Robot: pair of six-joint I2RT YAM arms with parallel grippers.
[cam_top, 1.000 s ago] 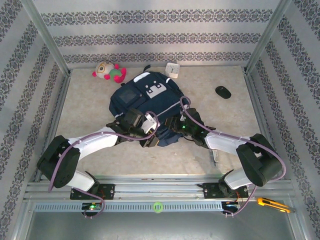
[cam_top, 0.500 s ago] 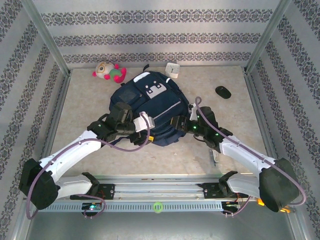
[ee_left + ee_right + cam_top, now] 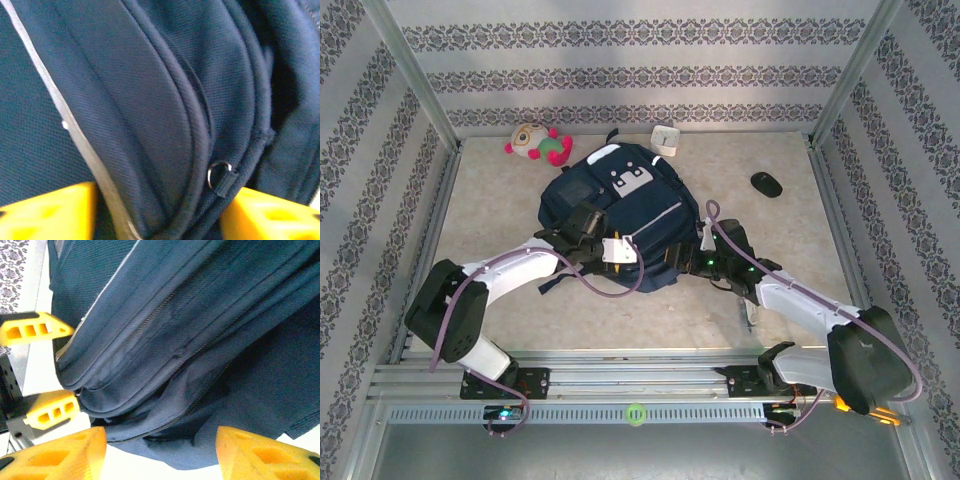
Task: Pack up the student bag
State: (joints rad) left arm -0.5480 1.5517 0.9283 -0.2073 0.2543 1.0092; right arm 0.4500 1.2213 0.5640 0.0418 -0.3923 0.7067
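Top external view: the left pincer (image 3: 618, 252) hangs open at the near edge of the student bag (image 3: 620, 200), which lies central on the tabletop (image 3: 500, 230). A zipper ring (image 3: 219, 173) sits between its jaws, off to one side; centring on that ring looks wisest. The right pincer (image 3: 682, 262), also open, could brace the fabric.

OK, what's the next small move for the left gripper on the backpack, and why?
Probably ease the left gripper forward and close it on the small metal ring at a seam of the student bag. Its jaws stand open with the ring between them, close to one finger, and the zips look shut. The right gripper, also open, straddles the bag's edge.
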